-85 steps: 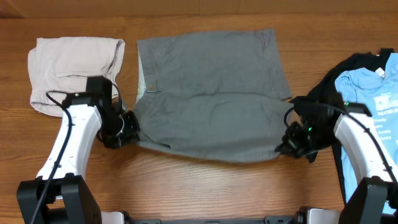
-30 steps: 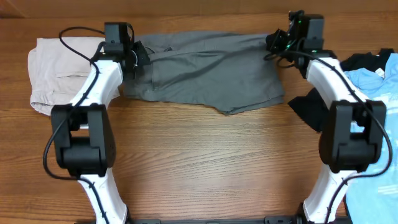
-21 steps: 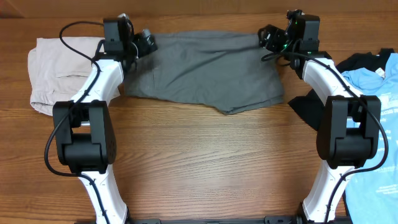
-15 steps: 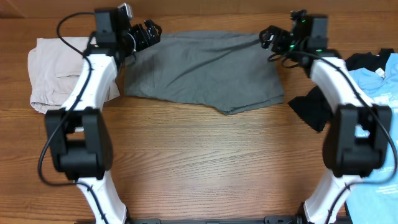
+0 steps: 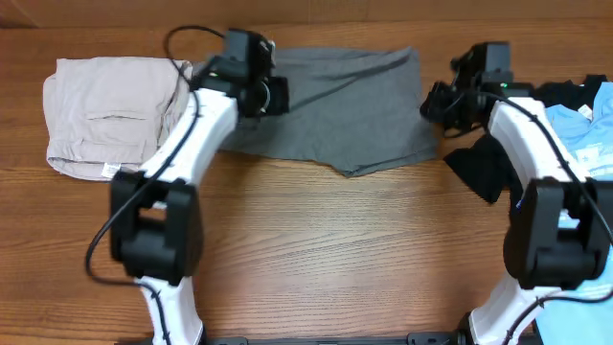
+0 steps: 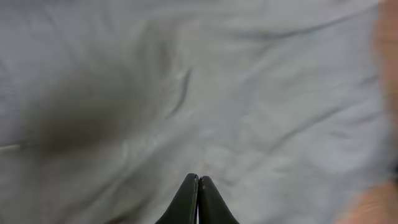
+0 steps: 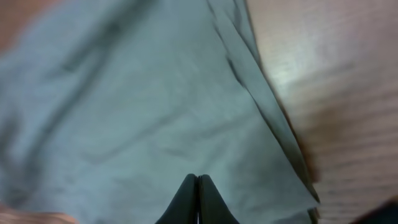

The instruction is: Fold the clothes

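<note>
The medium-grey shorts [image 5: 345, 105] lie folded in half along the far middle of the table, with a slanting near edge. My left gripper [image 5: 276, 96] is shut and empty, just above the shorts' left part. In the left wrist view its closed fingertips [image 6: 198, 178] hover over wrinkled grey cloth [image 6: 249, 93]. My right gripper [image 5: 436, 102] is shut and empty at the shorts' right edge. The right wrist view shows its fingertips [image 7: 198, 178] over grey cloth [image 7: 155, 112], with the cloth's edge and bare wood to the right.
Folded beige shorts [image 5: 110, 110] lie at the far left. A black garment [image 5: 484, 168] and a light blue printed T-shirt [image 5: 584, 144] lie at the right edge, under my right arm. The wooden table [image 5: 316, 249] stretches toward the front.
The shorts' near half was carried up and laid over the far half. Both grippers let go and have now shut. The left one moved right over the shorts, the right one toward the near side.
</note>
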Tool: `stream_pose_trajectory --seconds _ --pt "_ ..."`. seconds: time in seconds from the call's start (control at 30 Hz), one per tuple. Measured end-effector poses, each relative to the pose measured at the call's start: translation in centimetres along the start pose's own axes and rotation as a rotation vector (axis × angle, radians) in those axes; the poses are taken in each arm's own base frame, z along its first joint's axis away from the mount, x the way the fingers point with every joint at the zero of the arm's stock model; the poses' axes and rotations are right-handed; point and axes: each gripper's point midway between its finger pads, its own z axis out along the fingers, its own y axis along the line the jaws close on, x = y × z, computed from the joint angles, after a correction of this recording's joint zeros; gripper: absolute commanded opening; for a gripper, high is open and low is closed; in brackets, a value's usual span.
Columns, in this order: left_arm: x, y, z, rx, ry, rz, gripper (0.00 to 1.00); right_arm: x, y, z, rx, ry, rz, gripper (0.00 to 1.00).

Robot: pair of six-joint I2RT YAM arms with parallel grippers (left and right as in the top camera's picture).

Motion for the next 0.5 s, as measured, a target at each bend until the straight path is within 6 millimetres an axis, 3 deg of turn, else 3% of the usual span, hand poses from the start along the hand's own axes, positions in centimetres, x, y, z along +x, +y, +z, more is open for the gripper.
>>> stream_pose_trajectory --seconds 0.1,0.2,0.27,0.33,0.5 --pt "1.5 1.7 3.5 -0.059 0.043 -0.004 0.04 1.6 -1.5 2.0 0.027 0.056 0.012 0.04" --pt "2.9 3.2 5.7 -0.098 0.082 -0.014 0.04 3.0 -2.5 3.1 0.052 0.115 0.027 0.04" --pt "3.4 3.7 6.5 -0.112 0.095 -0.017 0.07 4.0 -3.1 3.3 0.078 0.151 0.039 0.04" --pt "3.9 4.1 7.1 -0.119 0.112 -0.021 0.18 4.3 -3.8 3.3 0.115 0.16 0.059 0.04" --pt "4.7 3.5 7.2 -0.085 0.149 -0.03 0.21 5.6 -5.7 3.9 0.183 0.153 0.123 0.04"
